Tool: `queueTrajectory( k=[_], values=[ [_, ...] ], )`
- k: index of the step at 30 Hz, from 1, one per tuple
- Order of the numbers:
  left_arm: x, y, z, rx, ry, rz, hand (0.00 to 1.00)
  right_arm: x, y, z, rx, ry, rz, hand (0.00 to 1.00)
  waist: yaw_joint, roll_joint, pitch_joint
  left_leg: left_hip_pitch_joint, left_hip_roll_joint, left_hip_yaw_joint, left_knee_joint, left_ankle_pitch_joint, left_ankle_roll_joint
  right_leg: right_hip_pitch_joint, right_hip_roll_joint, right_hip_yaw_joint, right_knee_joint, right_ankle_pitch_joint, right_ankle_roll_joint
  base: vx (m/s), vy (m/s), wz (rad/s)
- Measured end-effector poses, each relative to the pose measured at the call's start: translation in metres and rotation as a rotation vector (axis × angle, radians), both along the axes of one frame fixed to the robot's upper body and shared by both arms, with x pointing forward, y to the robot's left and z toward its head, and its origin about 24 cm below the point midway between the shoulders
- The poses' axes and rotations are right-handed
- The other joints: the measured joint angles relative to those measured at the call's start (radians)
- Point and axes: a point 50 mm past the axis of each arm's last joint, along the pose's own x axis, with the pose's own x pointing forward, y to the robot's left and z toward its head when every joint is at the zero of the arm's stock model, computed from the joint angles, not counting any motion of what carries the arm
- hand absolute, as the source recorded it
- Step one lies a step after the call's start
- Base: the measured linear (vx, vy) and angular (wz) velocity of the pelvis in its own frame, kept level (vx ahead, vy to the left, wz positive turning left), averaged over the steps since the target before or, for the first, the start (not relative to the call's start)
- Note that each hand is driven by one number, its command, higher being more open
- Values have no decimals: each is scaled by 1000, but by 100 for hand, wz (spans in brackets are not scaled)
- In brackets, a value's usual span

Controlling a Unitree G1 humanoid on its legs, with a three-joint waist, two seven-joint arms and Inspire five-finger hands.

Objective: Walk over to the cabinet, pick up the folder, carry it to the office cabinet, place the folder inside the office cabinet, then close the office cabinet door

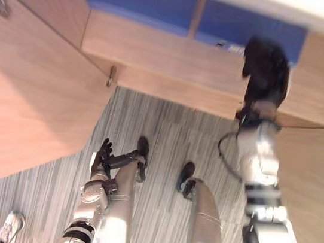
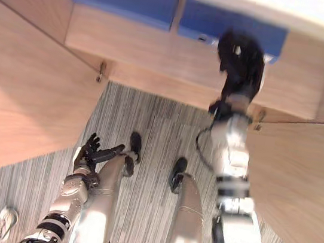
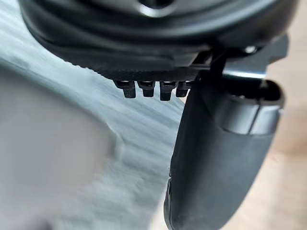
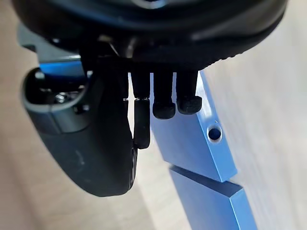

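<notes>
Reach for right folder (image 1: 239, 25) on cabinet shelf (image 1: 159, 52), right robot hand (image 1: 267, 67) closed.
Right robot hand is over the folder's near right corner, fingers closed, gripping nothing. Left folder (image 1: 142, 1) lies just beside it. Left robot hand (image 1: 104, 153) hangs low, released. Probably best: slide fingers under the near edge, thumb on top, clamp firmly, and lift clear without dragging the neighbour.

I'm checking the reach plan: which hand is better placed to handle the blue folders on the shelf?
Right. The right hand is raised at the shelf, beside the right blue folder. The left hand hangs low over the floor.
</notes>
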Motion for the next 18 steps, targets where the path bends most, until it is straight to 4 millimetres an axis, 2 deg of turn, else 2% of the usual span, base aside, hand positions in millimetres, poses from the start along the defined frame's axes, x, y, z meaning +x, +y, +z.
queueTrajectory(
  k=[2, 3, 4, 5, 6, 7, 8, 10, 11, 13, 16, 18],
  values=[
    [-13, -7, -11, 11, 50, -46, 100, -33, -2, -53, -6, 168, -25, 0, -29, -13, -39, 122, 10, 46, -58, -15, -15, 106, 15, 25, -90, 23, 7, 137, 42, -55],
    [-17, -8, -15, 12, 69, -58, 100, -42, -4, -65, -19, 211, -36, 0, -40, -13, -53, 147, 12, 53, -74, -15, -15, 131, 20, 32, -117, 33, 10, 171, 39, -57],
    [-24, -9, -23, 25, 112, -84, 100, -58, -10, -86, -53, 293, -56, 0, -58, -13, -83, 190, 14, 68, -106, -15, -16, 168, 33, 50, -173, 55, 13, 159, 30, -56],
    [-32, -7, -32, 24, 165, -87, 100, -71, -14, -108, -76, 385, -66, 100, -74, -16, -110, 238, 15, 91, -142, -8, -17, 213, 43, 71, -238, 84, 17, 186, 33, -59],
    [-37, -6, -37, 25, 194, -87, 100, -78, -16, -121, -80, 438, -72, 100, -82, -17, -126, 260, 11, 98, -163, -3, -16, 238, 47, 81, -271, 98, 20, 233, 35, -59],
    [-46, -2, -46, 32, 248, -96, 100, -92, -22, -148, -87, 560, -92, 100, -101, -18, -146, 320, 3, 118, -215, 9, -12, 295, 53, 103, -337, 126, 25, 210, 26, -46],
    [-49, -1, -49, 41, 272, -105, 100, -99, -25, -161, -77, 620, -105, 100, -104, -18, -155, 351, 0, 133, -243, 14, -11, 321, 55, 115, -369, 138, 29, 229, 15, -56],
    [-64, 9, -58, 83, 332, -116, 100, -135, -33, -203, -27, 840, -150, 100, -119, -18, -200, 458, -21, 187, -349, 37, -15, 396, 57, 158, -457, 171, 38, 196, -3, -54],
    [-67, 12, -59, 96, 343, -118, 100, -144, -33, -212, -20, 891, -152, 100, -119, -18, -212, 479, -25, 200, -371, 41, -16, 406, 57, 168, -471, 177, 39, 171, -3, -56],
    [-79, 23, -66, 128, 403, -114, 100, -180, -34, -240, 30, 1063, -173, 100, -122, -14, -263, 554, -31, 255, -445, 54, -31, 441, 65, 218, -518, 199, 41, 162, -1, -65],
    [-89, 29, -72, 153, 465, -120, 100, -202, -36, -252, 88, 1152, -214, 100, -147, -5, -287, 625, -33, 311, -501, 62, -40, 473, 78, 273, -558, 231, 39, 75, 15, -62],
    [-91, 29, -74, 140, 482, -108, 100, -206, -42, -252, 128, 1151, -271, 100, -159, -4, -292, 651, -35, 334, -518, 63, -41, 481, 83, 313, -580, 254, 39, 7, 28, -65]
  ],
)
